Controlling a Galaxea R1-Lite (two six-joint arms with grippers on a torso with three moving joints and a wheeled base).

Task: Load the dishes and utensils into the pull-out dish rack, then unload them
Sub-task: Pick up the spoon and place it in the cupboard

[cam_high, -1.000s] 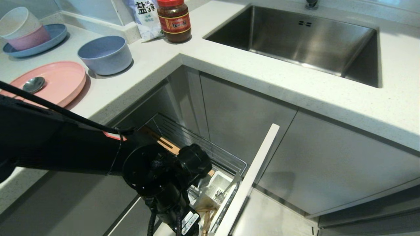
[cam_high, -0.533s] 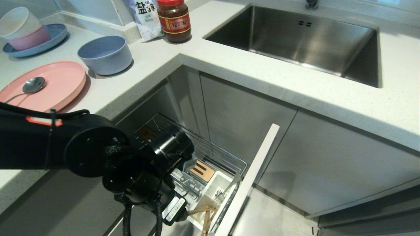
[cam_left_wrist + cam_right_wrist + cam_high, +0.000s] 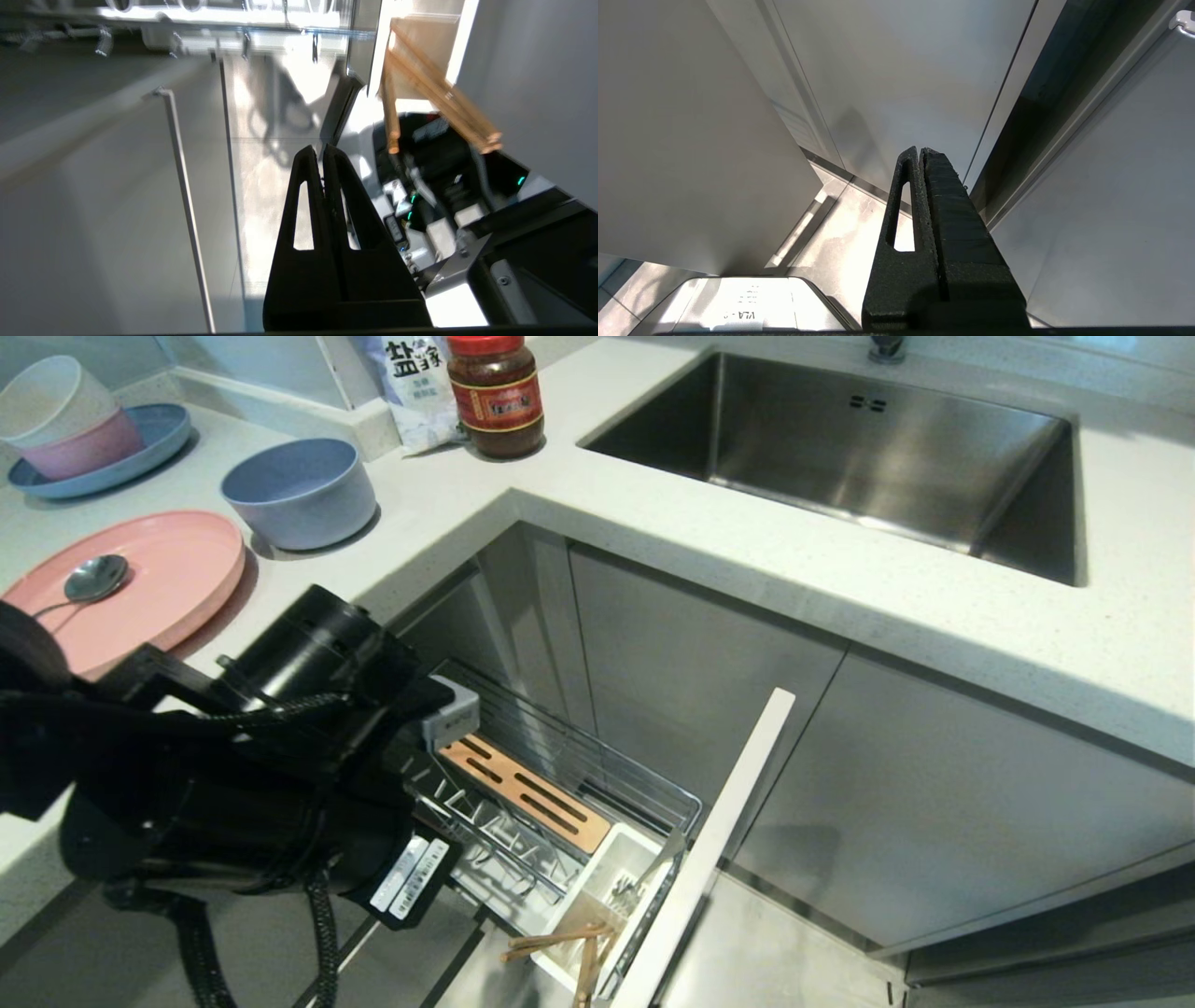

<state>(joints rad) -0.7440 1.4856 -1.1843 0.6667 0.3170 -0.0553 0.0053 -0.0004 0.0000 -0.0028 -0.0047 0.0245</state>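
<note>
The pull-out dish rack (image 3: 653,795) stands open below the counter, with its wooden block (image 3: 523,791) and white cup (image 3: 644,847). The wooden chopsticks (image 3: 558,941) (image 3: 439,105) lean out of that cup, and a steel fork (image 3: 627,889) stands in it. On the counter, the spoon (image 3: 93,577) lies on the pink plate (image 3: 177,569), beside the blue-grey bowl (image 3: 299,490). My left arm (image 3: 261,775) hangs left of the rack. The left gripper (image 3: 322,148) is shut and empty. My right gripper (image 3: 920,150) is shut and empty, parked low by the cabinet fronts.
The rack's pale cabinet front (image 3: 719,821) juts out into the aisle. A steel sink (image 3: 840,439) lies at the back right. A sauce jar (image 3: 495,392), a salt bag (image 3: 415,383) and stacked bowls on a blue plate (image 3: 140,453) stand at the back of the counter.
My left arm has risen and drawn back to the left, off the utensil cup, uncovering the wooden block and wire rack. Its gripper has shut. The chopsticks stay in the cup.
</note>
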